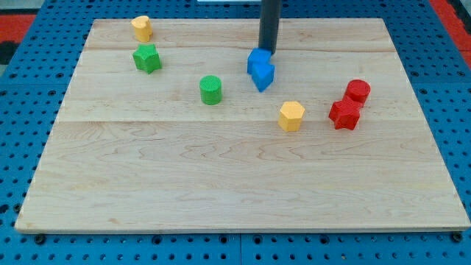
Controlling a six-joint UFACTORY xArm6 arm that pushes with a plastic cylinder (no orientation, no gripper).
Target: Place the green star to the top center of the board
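The green star lies near the board's top left, just below a yellow block. My tip is at the top centre of the wooden board, far to the right of the star. It stands right at the upper edge of two blue blocks that sit pressed together. A green cylinder stands between the star and the blue blocks, lower down.
A yellow hexagonal block lies right of centre. A red cylinder and a red star sit touching at the right. Blue pegboard surrounds the board.
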